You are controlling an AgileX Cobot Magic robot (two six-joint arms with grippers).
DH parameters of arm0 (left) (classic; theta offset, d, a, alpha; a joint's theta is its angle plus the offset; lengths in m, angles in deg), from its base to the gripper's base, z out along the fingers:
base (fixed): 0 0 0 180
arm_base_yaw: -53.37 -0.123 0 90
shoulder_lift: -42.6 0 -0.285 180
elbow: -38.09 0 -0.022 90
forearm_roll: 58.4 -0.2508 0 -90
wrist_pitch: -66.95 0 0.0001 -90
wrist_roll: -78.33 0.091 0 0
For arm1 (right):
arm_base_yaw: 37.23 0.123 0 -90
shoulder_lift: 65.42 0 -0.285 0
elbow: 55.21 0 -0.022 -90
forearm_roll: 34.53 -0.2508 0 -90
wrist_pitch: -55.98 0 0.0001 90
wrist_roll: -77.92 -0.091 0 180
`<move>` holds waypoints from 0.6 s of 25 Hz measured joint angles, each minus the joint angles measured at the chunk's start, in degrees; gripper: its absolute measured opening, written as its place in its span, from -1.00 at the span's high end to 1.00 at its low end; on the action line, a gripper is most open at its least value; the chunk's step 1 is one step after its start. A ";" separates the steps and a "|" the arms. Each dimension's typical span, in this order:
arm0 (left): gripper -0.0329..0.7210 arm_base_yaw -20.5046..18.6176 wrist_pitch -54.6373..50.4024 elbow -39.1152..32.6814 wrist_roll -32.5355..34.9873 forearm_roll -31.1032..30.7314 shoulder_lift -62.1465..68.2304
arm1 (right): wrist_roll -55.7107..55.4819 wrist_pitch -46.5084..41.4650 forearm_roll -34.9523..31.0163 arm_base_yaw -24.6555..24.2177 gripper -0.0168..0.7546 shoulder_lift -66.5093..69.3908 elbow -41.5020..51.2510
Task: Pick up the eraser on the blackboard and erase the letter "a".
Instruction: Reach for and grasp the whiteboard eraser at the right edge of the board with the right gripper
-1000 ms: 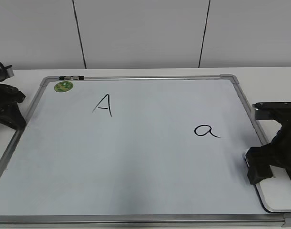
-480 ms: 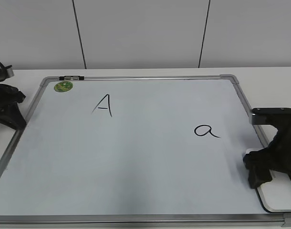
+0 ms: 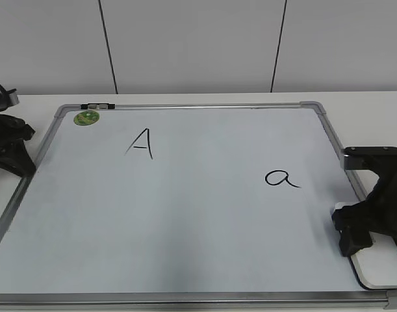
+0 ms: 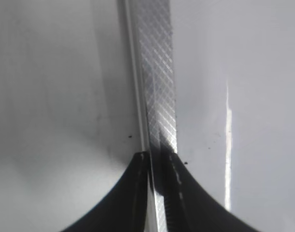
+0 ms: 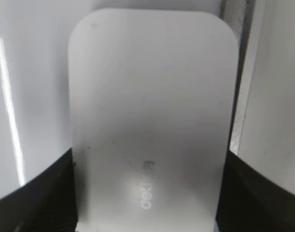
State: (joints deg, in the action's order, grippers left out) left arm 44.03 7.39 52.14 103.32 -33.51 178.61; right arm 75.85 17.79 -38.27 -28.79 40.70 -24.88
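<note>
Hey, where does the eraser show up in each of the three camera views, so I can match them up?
Exterior view: eraser at bottom right, on the board's right edge, under the right hand.
Left wrist view: not in it; only the board frame shows.
Right wrist view: eraser fills the middle, between the dark fingers.
Shared landmark: the silver frame, beside the eraser.

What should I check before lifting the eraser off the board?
1. Right claw straddles the flat white oblong plastic eraser, one finger on each long side: ok.
2. Fingers pressed firmly on it: cannot tell.
3. Eraser lies flat at the white metal-framed board's lower right corner: ok.
4. Handwritten black lowercase "a" unsmudged, left of the eraser: ok.
5. Left claw at the board's left frame, away from the "a": ok.
</note>
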 joint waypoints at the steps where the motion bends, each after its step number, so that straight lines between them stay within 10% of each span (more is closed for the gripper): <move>1: 0.76 0.00 0.00 0.00 0.00 0.00 0.00 | 0.00 0.00 0.00 0.00 -0.42 0.00 0.00; 15: 0.76 0.00 -0.03 0.00 0.00 0.00 0.00 | 0.10 -1.50 0.97 0.00 -0.42 -6.65 0.00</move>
State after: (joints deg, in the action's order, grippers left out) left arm 44.03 7.35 52.14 103.32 -33.51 178.61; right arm 75.95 16.29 -37.31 -28.79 34.05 -24.88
